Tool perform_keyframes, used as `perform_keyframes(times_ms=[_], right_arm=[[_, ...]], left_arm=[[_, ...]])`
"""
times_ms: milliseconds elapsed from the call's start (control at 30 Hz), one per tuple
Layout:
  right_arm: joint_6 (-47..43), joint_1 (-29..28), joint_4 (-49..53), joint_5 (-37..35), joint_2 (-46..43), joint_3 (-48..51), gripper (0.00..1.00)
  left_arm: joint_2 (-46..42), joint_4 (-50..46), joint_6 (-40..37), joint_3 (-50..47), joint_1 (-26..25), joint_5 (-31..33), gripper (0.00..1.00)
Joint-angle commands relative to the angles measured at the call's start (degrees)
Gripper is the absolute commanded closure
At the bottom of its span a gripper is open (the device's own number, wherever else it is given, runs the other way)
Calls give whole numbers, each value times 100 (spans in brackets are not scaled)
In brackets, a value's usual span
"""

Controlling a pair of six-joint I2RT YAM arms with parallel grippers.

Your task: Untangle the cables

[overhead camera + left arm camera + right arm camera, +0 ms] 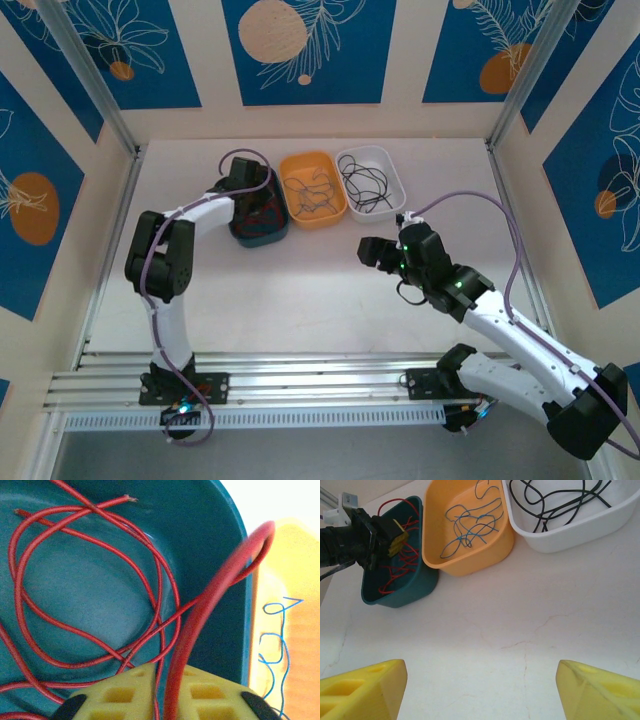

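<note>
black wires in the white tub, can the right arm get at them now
Probably yes: the right arm's fingers stand open and empty over bare pale table, with the white plastic tub off to the side, with nothing between them and the thin black wires.

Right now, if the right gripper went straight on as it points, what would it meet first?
Most likely the bare table just short of the orange tub, since the right gripper tilts downward. Depth is unclear; the tub's near wall is possible.

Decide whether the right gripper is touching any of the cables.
Apart. The right wrist view shows the right gripper open over the table, the cables lying in bins well beyond it.
</note>
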State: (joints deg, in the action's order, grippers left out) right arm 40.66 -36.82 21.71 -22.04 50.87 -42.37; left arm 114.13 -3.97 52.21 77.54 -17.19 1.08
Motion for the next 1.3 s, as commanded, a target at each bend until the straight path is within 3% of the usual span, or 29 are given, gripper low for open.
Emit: perform_keyframes(times_ms=[0,433,700,1033,1167,1233,1267], right_arm=[[89,34,-52,51,-104,80,22],[82,69,-107,131,-88,86,22],[74,95,-107,137,-70,80,22],[30,131,93,-81,-19,-56,18],[34,152,307,-402,-50,-123,10],[70,190,443,-621,-54,-151,0],[105,216,524,-752,-62,-162,1]], left_arm=[[-36,-94,-113,190,138,13,79],[-361,-678,-903,803,278,540,26],[-807,-909,-1526,816,278,646,1],[-1944,-718,-2064,-161,261,555,0],[-2734,-474,-2281,-862,259,674,0],[-3144,-415,-2373,-1189,257,744,0],[-3367,-374,-2443,-1375,260,766,0]])
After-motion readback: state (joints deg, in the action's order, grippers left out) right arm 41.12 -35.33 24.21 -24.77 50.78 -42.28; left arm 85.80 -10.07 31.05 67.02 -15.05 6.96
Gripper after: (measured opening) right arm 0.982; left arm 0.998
